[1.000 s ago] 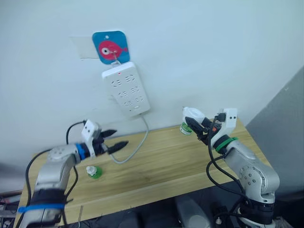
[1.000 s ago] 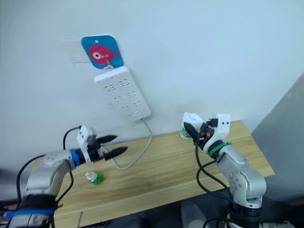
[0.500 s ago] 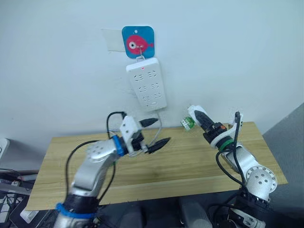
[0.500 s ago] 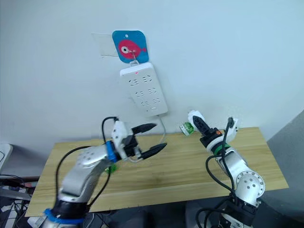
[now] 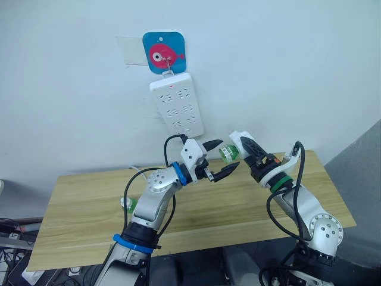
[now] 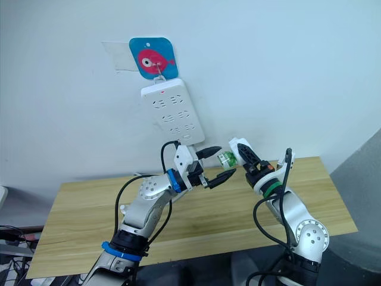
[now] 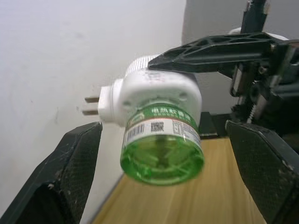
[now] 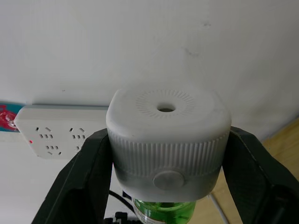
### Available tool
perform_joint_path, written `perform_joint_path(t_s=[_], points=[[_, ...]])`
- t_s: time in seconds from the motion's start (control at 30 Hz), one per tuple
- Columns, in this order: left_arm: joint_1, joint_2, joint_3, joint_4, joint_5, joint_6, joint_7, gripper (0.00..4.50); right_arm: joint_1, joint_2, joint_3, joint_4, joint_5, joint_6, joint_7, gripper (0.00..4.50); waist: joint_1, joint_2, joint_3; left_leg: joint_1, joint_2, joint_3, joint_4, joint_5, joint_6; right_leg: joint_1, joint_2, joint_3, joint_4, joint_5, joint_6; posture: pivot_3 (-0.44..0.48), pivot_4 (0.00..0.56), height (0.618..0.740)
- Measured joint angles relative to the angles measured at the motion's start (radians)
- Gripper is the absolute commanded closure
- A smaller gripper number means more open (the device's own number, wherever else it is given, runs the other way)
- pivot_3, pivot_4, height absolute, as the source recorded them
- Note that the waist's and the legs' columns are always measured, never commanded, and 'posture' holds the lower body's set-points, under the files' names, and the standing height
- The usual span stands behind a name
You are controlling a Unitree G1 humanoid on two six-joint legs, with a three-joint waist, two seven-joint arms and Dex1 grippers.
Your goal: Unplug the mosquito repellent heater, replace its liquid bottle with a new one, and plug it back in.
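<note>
My right gripper (image 5: pixel 245 146) is shut on the mosquito repellent heater (image 8: pixel 168 130), a white rounded unit held above the table near the wall. A green liquid bottle (image 7: pixel 161 149) is attached beneath the heater, and two metal prongs (image 7: pixel 91 105) stick out of its side. My left gripper (image 5: pixel 219 158) is open, with a black finger on either side of that bottle and not touching it. A second green bottle (image 5: pixel 127 204) with a white cap lies on the table, partly hidden behind my left arm.
A long white power strip (image 5: pixel 176 111) hangs on the wall from a blue hook plate with a pink fish (image 5: pixel 164 52). Its grey cable drops behind my left arm. The wooden table (image 5: pixel 77 226) spans the view below both arms.
My left arm has swung right from the table's left side to the heater, and its open fingers now flank the attached bottle. The right gripper still holds the heater, tilted toward the left.
</note>
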Motion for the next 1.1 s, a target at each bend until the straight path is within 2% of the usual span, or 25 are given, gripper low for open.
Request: perform_joint_path(t_s=[0.33, 0.43, 0.6, 0.87, 0.93, 1.03, 1.1], points=[[-0.011, -0.014, 0.002, 0.052, 0.009, -0.030, 0.019, 0.04, 0.021, -0.021, 0.088, -0.001, 0.007, -0.096, 0.009, 1.55, 0.000, 0.000, 0.000, 0.000, 0.000, 0.000, 0.000, 0.000, 0.000, 0.000, 0.000, 0.000, 0.000, 0.000, 0.000, -0.209, 0.197, 0.740], [-0.014, -0.015, 0.007, 0.053, 0.009, -0.044, 0.021, 0.63, 0.027, -0.043, 0.098, -0.001, 0.007, -0.108, 0.026, 1.55, 0.000, 0.000, 0.000, 0.000, 0.000, 0.001, 0.000, 0.000, 0.000, 0.000, 0.000, 0.000, 0.000, 0.000, 0.000, -0.212, 0.194, 0.740], [-0.014, -0.022, 0.009, 0.053, 0.007, -0.045, 0.013, 2.14, 0.031, -0.057, 0.111, 0.003, 0.007, -0.140, 0.039, 1.55, 0.000, 0.000, 0.000, 0.000, 0.000, 0.001, 0.000, 0.000, 0.000, 0.000, 0.000, 0.000, 0.000, 0.000, 0.000, -0.215, 0.194, 0.740], [-0.017, -0.023, 0.009, 0.059, 0.009, -0.045, 0.007, 2.18, 0.034, -0.081, 0.125, 0.020, 0.012, -0.153, 0.065, 1.55, 0.000, 0.000, 0.000, 0.000, 0.000, 0.001, 0.000, 0.000, 0.000, 0.000, 0.001, 0.000, 0.000, 0.000, 0.000, -0.220, 0.193, 0.740], [-0.025, -0.020, 0.006, 0.068, 0.016, -0.051, 0.005, 2.18, 0.033, -0.105, 0.128, 0.034, 0.020, -0.146, 0.089, 0.81, 0.000, 0.000, 0.000, 0.000, 0.000, 0.001, 0.000, 0.000, 0.000, 0.000, 0.001, 0.000, 0.000, 0.000, 0.000, -0.222, 0.191, 0.740], [-0.041, 0.002, 0.018, 0.101, 0.020, -0.073, 0.001, 2.18, 0.033, -0.216, 0.153, 0.083, 0.070, -0.054, 0.173, 0.02, -0.001, -0.001, 0.000, 0.000, 0.000, 0.002, 0.000, 0.000, 0.000, 0.000, 0.001, 0.000, 0.000, 0.000, 0.000, -0.225, 0.187, 0.740], [-0.047, 0.014, 0.018, 0.111, 0.020, -0.092, -0.013, 2.18, 0.026, -0.276, 0.164, 0.139, 0.092, 0.005, 0.225, 0.02, -0.002, -0.001, 0.000, 0.000, 0.000, 0.002, 0.000, 0.000, 0.000, 0.000, 0.001, 0.000, 0.000, 0.000, 0.000, -0.214, 0.184, 0.740]])
